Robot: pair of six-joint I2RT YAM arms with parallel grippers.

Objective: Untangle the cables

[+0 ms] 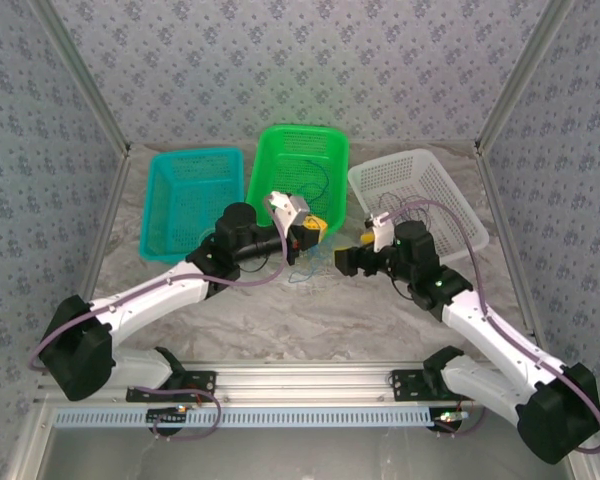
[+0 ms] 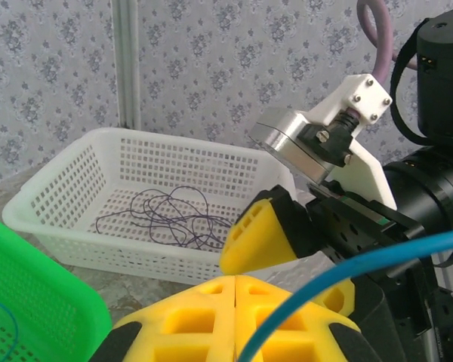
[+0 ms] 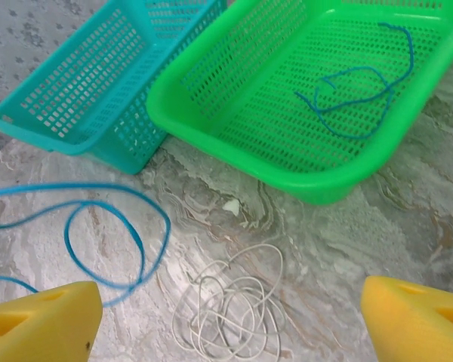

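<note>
On table (image 3: 408,204): 3 baskets (image 1: 192,200) | left claw (image 2: 235,280) seemingly pinching 1 blue cable (image 2: 347,262) | right claw (image 3: 228,320) spread

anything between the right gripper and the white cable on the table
Nothing visible. The open right gripper faces the white cable directly, lying on bare table; the blue cable loops lie off to one side.

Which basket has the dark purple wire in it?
The white plastic mesh basket, holding the thin dark purple wire; the green plastic basket holds a thin blue wire.
</note>
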